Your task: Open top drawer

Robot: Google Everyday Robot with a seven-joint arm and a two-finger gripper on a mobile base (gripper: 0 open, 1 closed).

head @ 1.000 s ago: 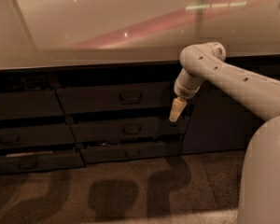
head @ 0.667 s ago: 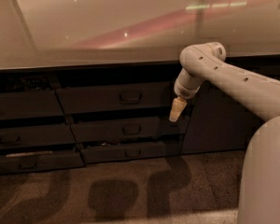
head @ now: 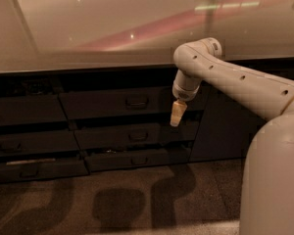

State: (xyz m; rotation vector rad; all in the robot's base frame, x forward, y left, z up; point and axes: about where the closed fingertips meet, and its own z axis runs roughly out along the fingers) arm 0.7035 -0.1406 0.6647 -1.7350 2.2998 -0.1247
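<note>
- The top drawer (head: 98,104), a wide dark grey-brown front and the tallest of its stack, sits directly under the edge of the glossy pale counter (head: 112,28).
- Its small dark loop handle (head: 136,102) is centred on the front.
- The hand (head: 175,114), pale tan and tapered, points downward in front of the right part of the top drawer, to the right of the handle and apart from it.
- I cannot tell whether the hand is spread or pressed together; nothing is seen in it.
- The cream jointed arm (head: 235,80) reaches in from the right and bends down to the hand.
- Two shallower dark drawer fronts (head: 112,138) lie below.
- A plain tall cabinet door (head: 225,131) stands to the right.
- Shadows fall on the brown floor (head: 63,199).
</note>
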